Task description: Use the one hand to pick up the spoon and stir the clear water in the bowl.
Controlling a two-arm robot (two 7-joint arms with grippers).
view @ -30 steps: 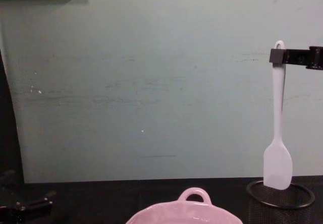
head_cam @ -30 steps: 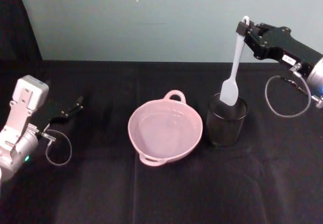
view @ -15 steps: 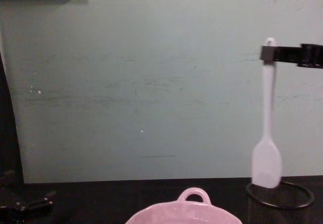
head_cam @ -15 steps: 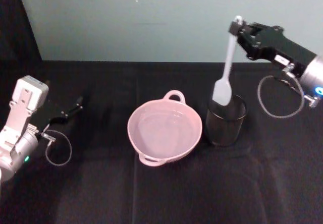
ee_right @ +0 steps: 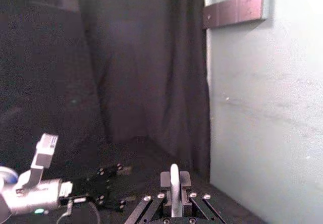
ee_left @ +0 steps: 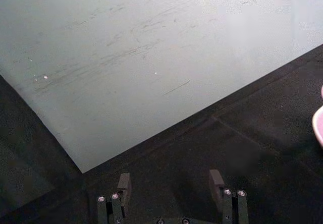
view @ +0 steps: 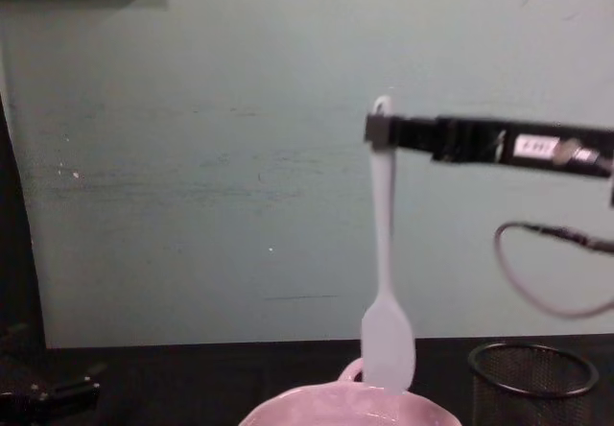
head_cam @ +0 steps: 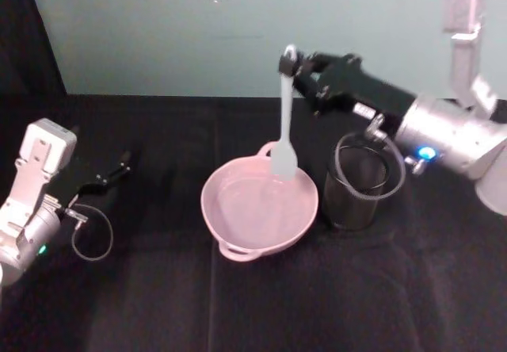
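Note:
My right gripper (head_cam: 291, 65) is shut on the top of the white spoon (head_cam: 283, 134), which hangs straight down with its flat blade over the far rim of the pale pink bowl (head_cam: 230, 229). From the chest view the spoon (view: 385, 282) dangles from the right gripper (view: 380, 130), blade just above the bowl (view: 288, 414). The spoon handle (ee_right: 173, 183) stands between the right gripper's fingers in the right wrist view. Clear water is barely visible in the bowl. My left gripper (head_cam: 119, 166) rests open at the table's left; its open fingers (ee_left: 124, 183) show in the left wrist view.
A black wire-mesh cup (head_cam: 356, 181) stands just right of the bowl, under my right arm, and its rim (view: 531, 368) shows in the chest view. Black cloth covers the table, with a pale green wall behind.
My right gripper has carried the spoon leftward, out from above the mesh cup to over the pink bowl. The left arm has not moved.

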